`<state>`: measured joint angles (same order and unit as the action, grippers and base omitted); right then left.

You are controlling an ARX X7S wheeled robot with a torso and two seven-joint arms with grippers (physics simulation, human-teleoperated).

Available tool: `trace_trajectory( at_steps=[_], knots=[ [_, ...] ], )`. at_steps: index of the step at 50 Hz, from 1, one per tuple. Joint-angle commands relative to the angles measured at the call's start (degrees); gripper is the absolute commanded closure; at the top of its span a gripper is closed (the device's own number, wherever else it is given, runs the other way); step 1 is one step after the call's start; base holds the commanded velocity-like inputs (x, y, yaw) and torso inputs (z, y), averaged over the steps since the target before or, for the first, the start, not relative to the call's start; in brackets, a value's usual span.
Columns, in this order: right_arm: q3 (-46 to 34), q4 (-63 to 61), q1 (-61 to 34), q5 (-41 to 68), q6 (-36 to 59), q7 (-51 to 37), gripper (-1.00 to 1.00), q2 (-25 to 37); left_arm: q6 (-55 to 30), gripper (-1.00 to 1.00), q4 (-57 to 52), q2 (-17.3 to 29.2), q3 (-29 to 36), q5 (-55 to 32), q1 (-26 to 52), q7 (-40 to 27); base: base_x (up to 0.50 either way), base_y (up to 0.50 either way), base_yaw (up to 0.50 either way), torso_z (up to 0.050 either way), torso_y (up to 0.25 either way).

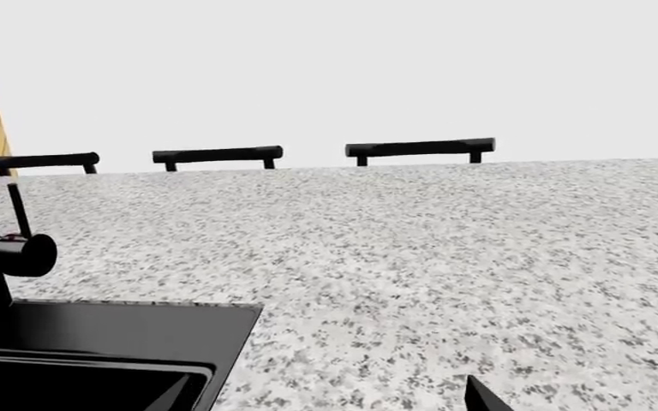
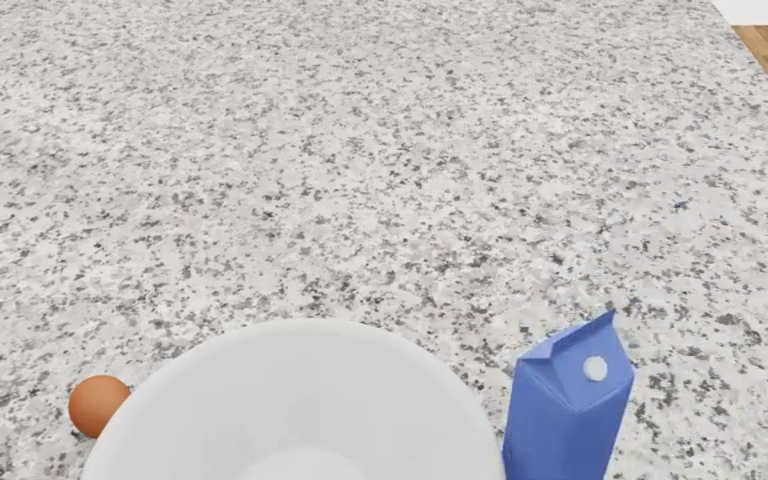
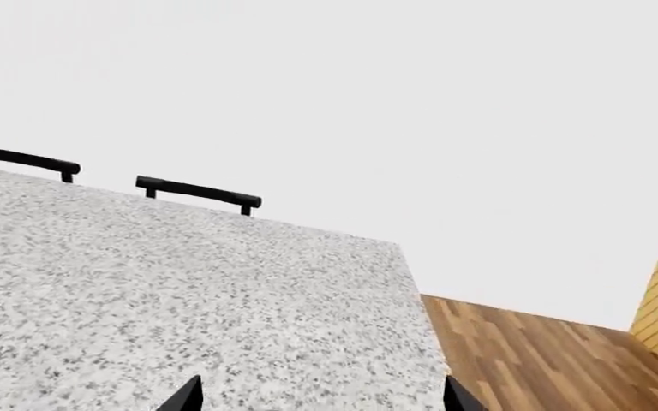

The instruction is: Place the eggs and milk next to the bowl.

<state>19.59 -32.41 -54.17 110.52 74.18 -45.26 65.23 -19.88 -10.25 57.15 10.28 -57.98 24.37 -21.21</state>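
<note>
Granite counter (image 2: 357, 150) carries the white bowl (image 2: 291, 410) at the near edge of the head view. One egg (image 2: 96, 404) touches its left rim; the milk (image 2: 571, 405) stands upright just right of it. Right gripper (image 3: 321, 396) is open wide and holds nothing. Left gripper (image 1: 483, 396) shows both fingertips wide apart, so it is open.
</note>
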Motion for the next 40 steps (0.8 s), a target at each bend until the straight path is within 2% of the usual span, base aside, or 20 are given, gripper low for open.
trace_trajectory(
  at_steps=[1,13,20,34,40],
  knots=[
    [15.9,-0.4,9.0,6.4,2.8,-6.5,-1.00,2.3,1.5,-1.00,0.7,-1.4,-1.2,2.2,-0.5,1.8,0.00,0.00,0.00,0.000,0.000],
    [37.8,1.3,18.5,12.4,11.8,-15.2,-1.00,0.7,3.3,-1.00,0.7,-1.9,-1.7,3.7,-1.1,1.3,0.00,0.00,0.00,0.000,0.000],
    [51.0,3.4,24.5,15.5,15.4,-19.7,-1.00,2.0,5.1,-1.00,0.8,-2.5,-2.2,4.8,-1.6,1.4,0.00,0.00,0.00,0.000,0.000],
    [73.7,4.5,44.1,16.3,15.5,-19.3,-1.00,3.3,9.0,-1.00,1.0,-4.6,-4.3,7.3,-3.0,-1.8,0.00,0.00,0.00,0.000,0.000],
    [85.5,4.3,54.5,13.5,15.7,-14.6,-1.00,1.6,11.6,-1.00,1.2,-6.2,-5.7,9.2,-3.8,-4.2,0.00,0.00,0.00,0.000,0.000]
  ],
)
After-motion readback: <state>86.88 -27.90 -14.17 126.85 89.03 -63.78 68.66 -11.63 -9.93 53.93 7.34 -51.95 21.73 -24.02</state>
